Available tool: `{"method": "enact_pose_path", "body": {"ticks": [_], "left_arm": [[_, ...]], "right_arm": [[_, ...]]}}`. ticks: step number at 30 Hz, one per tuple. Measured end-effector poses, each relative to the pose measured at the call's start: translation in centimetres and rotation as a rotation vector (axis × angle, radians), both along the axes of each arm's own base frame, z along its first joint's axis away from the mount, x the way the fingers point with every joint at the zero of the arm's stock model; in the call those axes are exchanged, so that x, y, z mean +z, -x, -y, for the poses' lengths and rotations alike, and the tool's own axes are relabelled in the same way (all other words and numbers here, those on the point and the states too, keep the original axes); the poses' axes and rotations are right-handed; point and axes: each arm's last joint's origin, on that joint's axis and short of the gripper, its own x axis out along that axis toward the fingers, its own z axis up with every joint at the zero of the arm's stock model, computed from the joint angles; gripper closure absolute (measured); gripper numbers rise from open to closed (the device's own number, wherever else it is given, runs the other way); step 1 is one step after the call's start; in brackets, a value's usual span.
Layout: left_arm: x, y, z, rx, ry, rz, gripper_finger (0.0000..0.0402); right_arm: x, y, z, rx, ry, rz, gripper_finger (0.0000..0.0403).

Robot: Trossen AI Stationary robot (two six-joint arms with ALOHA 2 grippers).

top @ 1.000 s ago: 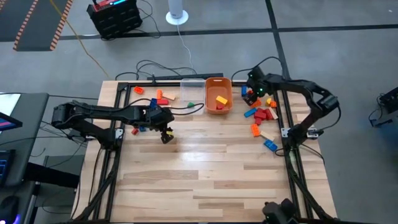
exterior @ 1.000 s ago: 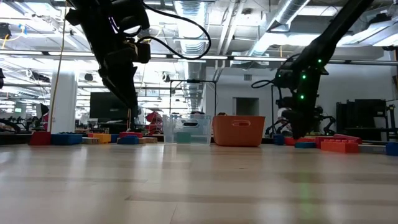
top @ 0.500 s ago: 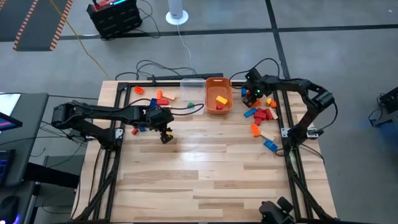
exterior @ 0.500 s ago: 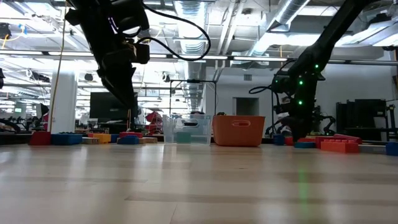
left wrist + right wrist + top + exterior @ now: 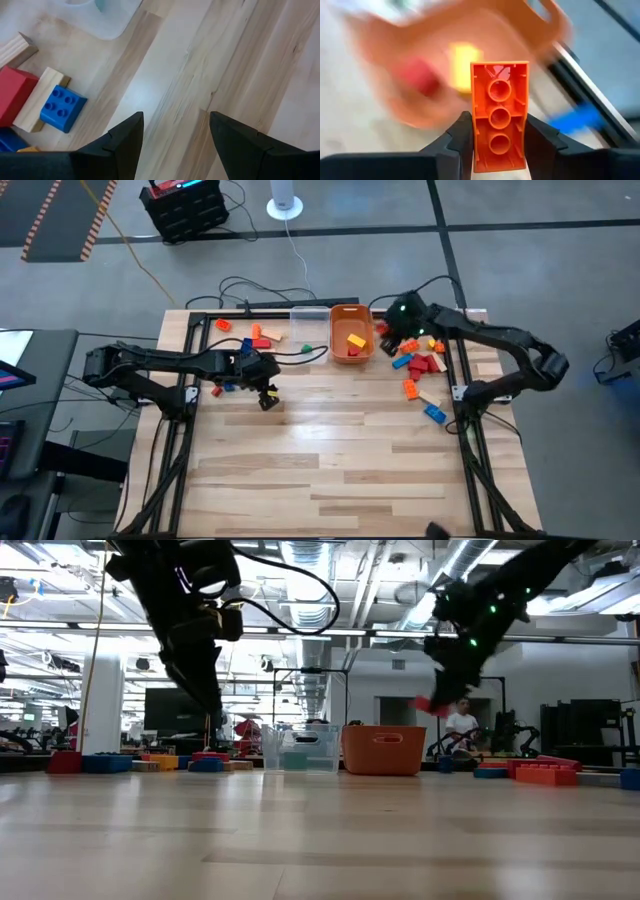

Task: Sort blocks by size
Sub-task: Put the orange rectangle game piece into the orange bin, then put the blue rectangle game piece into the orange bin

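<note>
1. The right wrist view shows the right gripper [image 5: 492, 142] clenched on an orange block [image 5: 499, 114], a long brick seen from its hollow underside, with three round tubes in a row, standing up between the two dark fingers.
2. Behind it in that view lies the orange tub [image 5: 470, 65], blurred, with a yellow block [image 5: 465, 59] and a red block [image 5: 417, 80] inside.
3. The high view places the right gripper [image 5: 388, 344] in the upper middle of the frame, just right of the orange tub [image 5: 351, 333]; the held brick is hard to make out there.
4. To its right in the high view, loose blocks [image 5: 424, 370] of red, orange, blue and plain wood lie scattered.
5. The low view shows the gripper raised well above the table [image 5: 320, 840], which the high view cannot tell.
6. The left gripper [image 5: 172, 135] hangs with fingers spread and nothing between them over bare wood; a blue studded block [image 5: 62, 107] and a red block [image 5: 15, 95] lie at the left of its wrist view.
7. The clear tub [image 5: 310, 327] sits left of the orange one.
</note>
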Motion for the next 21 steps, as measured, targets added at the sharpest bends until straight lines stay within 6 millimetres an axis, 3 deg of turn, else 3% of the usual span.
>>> {"method": "enact_pose_path", "body": {"ticks": [5,9,16,21], "left_arm": [[0.0,0.0,0.0,0.000,0.000,0.001,0.0180],[0.0,0.0,0.0,0.000,0.000,-0.005,0.0180],[-0.1,0.1,0.0,-0.007,-0.003,-0.017,0.0180],[-0.1,0.1,0.0,-0.008,-0.003,-0.019,0.0180]], "right_arm": [[-0.6,-3.3,-2.7,0.151,0.023,0.036,0.0249],[-1.1,-4.8,-2.4,0.160,0.061,0.049,0.0244],[-1.1,-5.1,-0.3,0.111,0.025,-0.006,0.0130],[0.3,-4.0,-1.0,0.075,0.043,-0.049,0.0100]]}}
